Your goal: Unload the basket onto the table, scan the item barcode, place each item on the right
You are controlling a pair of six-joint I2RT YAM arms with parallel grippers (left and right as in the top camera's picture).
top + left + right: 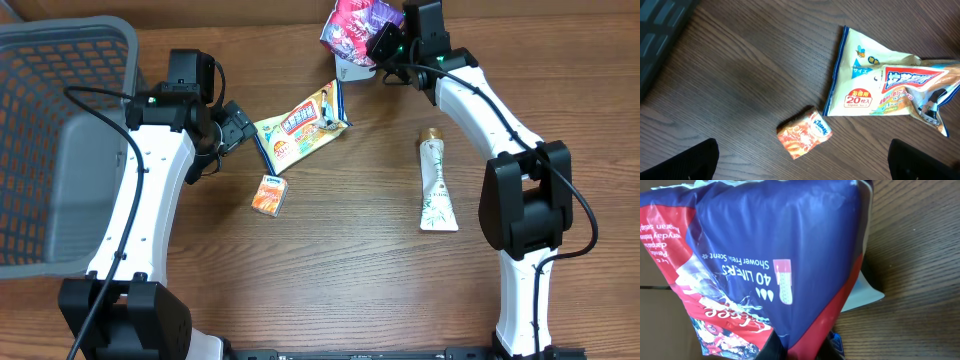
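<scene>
The grey basket fills the left edge of the overhead frame. At the top, right of centre, my right pincer is clenched on the purple-and-red packet, which juts up and left from my fingers. My left pincer stands released, just left of the yellow wipes pack and above the small orange tissue pack.

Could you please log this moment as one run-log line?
right fingers: shut on purple-and-red plastic pack | left fingers: open, empty
</scene>
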